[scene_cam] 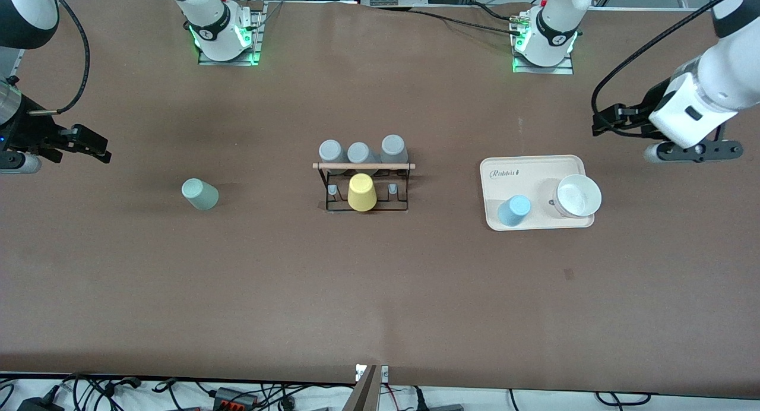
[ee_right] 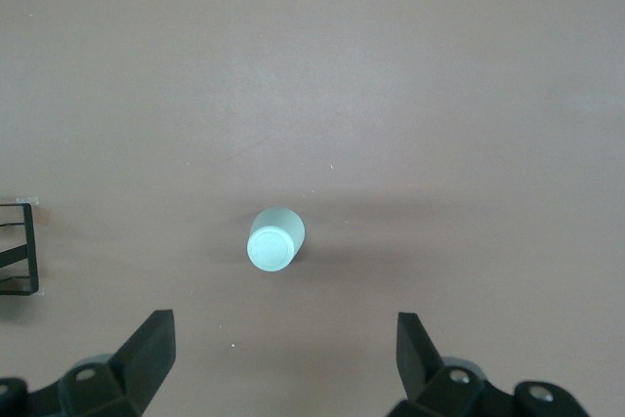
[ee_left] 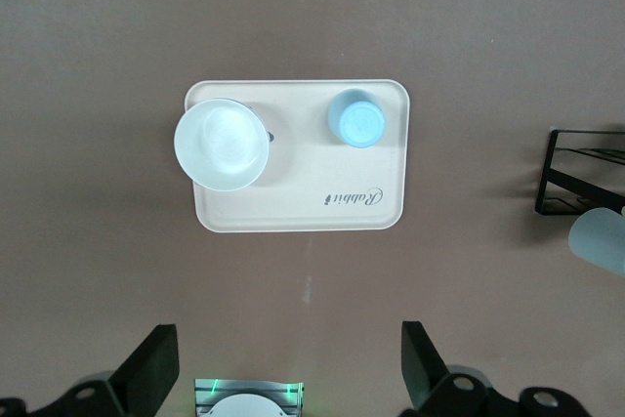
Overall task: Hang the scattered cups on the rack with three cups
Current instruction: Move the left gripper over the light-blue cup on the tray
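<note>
Plainly, "Rabbit" marks the tray (ee_left: 293, 212); left gripper (ee_left: 290, 368) and right gripper (ee_right: 283, 363) gape empty.

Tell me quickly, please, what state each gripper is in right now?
Left gripper: open, holding nothing, above the cream tray.
Right gripper: open, holding nothing, above the mint-green cup.

Desk (scene_cam: 380, 292) looks like matt brown paper or felt. Cups, mint cup (scene_cam: 200, 194) and blue cup (scene_cam: 514, 211), seem smooth matt plastic. Rack (scene_cam: 365, 185) is thin black wire with a pale wooden dowel; white bowl (scene_cam: 578, 195) looks glossy.
</note>
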